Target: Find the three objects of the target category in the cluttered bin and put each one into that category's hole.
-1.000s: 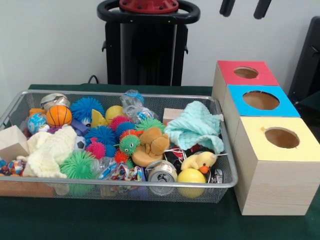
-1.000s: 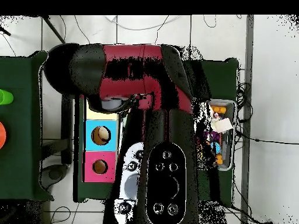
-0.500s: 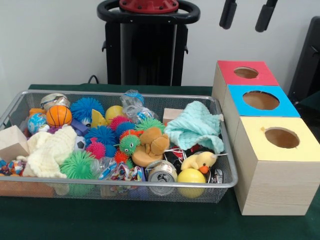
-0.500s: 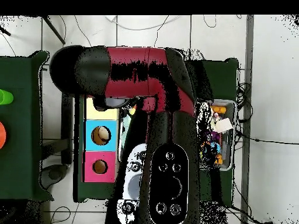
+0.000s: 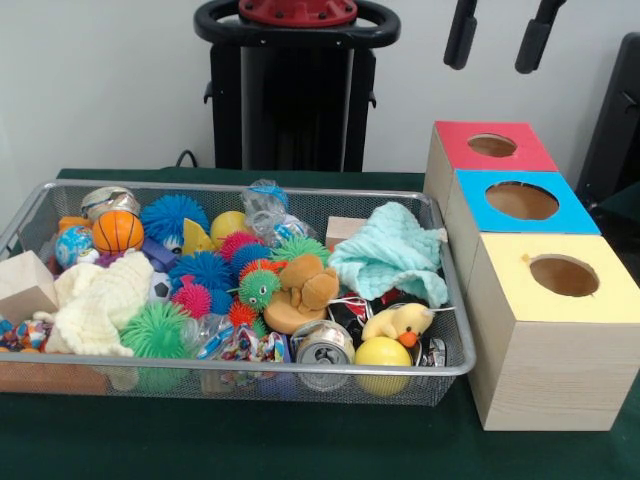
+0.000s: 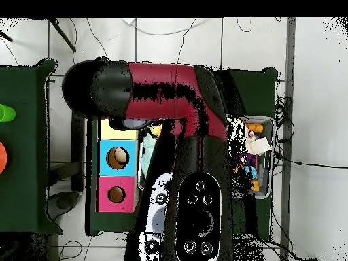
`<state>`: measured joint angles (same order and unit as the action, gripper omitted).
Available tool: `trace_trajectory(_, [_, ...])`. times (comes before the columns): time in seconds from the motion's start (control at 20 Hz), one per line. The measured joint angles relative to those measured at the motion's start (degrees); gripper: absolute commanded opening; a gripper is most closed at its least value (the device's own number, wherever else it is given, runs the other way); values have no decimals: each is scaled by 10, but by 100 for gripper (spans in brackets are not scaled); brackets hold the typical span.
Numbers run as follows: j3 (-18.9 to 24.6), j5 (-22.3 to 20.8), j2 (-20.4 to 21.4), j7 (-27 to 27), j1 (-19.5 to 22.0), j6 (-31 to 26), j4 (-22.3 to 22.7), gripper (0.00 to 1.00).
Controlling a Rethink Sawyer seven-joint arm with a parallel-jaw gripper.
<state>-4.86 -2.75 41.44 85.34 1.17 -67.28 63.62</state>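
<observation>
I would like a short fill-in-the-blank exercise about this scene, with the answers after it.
1. The gripper hangs above the box with the ____ top, empty and open.
2. The box nearest the camera has a ____ top.
3. The light green cloth lies at the bin's end nearest the ____.
4. Beside the yellow ball lies a silver ____.

Answers: red; yellow; boxes; can

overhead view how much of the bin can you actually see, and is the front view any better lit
Overhead view: the red and black arm covers most of the bin, leaving only a strip at its right end and a sliver at its left. Front view: even, soft light, the whole bin readable, no harsh glare; only the gripper tips show at the top edge, spread apart.
</observation>
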Motion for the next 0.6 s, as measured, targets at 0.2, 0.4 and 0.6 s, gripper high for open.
trace_trajectory(0.2, [-1, 1, 3, 0, 0, 0, 5, 100])
trace_trajectory(0.4, [-1, 2, 10, 0, 0, 0, 15, 100])
trace_trajectory(0.6, [-1, 3, 20, 0, 1, 0, 26, 100])
